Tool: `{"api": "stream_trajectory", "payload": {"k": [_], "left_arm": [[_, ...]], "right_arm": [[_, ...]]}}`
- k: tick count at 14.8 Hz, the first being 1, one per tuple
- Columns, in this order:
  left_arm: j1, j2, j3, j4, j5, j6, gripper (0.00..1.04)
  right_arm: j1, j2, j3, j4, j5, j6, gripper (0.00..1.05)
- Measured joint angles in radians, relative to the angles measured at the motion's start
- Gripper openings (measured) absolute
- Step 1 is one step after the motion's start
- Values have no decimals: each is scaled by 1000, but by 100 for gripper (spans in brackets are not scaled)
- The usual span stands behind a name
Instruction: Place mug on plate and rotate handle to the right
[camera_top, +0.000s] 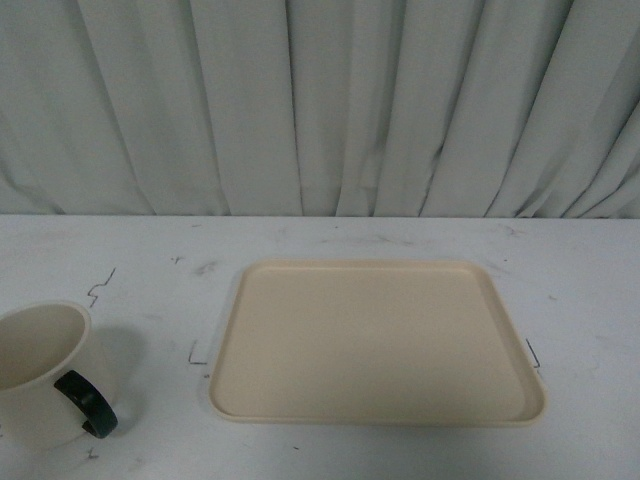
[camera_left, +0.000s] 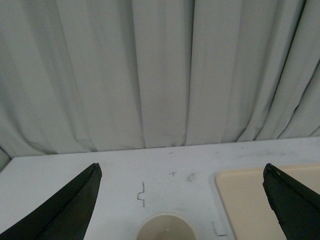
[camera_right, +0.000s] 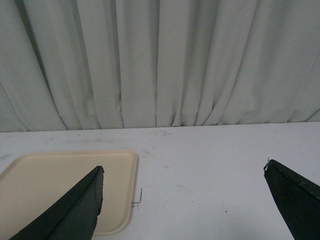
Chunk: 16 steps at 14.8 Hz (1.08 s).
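Observation:
The cream-white mug (camera_top: 40, 375) stands upright on the white table at the front left, off the plate. Its black handle (camera_top: 87, 403) points toward the front right; no smiley face shows. The beige plate (camera_top: 375, 340) lies flat at the table's middle, with nothing on it. Neither gripper shows in the front view. In the left wrist view the left gripper (camera_left: 182, 172) is open, its black fingers wide apart, with the mug's rim (camera_left: 165, 227) below between them and the plate's corner (camera_left: 250, 195) beside it. The right gripper (camera_right: 184, 172) is open over bare table, next to the plate's corner (camera_right: 75, 180).
A pale pleated curtain (camera_top: 320, 100) hangs behind the table. Small pen marks (camera_top: 100, 287) are drawn on the tabletop near the mug and at the plate's corners.

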Motion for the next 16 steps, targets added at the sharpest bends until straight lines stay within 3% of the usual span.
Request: {"api": "stream_trajectory", "payload": {"k": [2, 8, 11, 16], "left_arm": [[-32, 209, 125, -60, -11, 100, 98], [-15, 736, 533, -558, -16, 199, 98], [-40, 884, 556, -582, -59, 199, 98], [22, 1036, 582, -500, -92, 189, 98]], "right_arm": [[0, 0, 0, 0, 0, 0, 98], [0, 0, 0, 0, 0, 0, 98], [0, 0, 0, 0, 0, 0, 98], [0, 0, 0, 0, 0, 0, 98]]}}
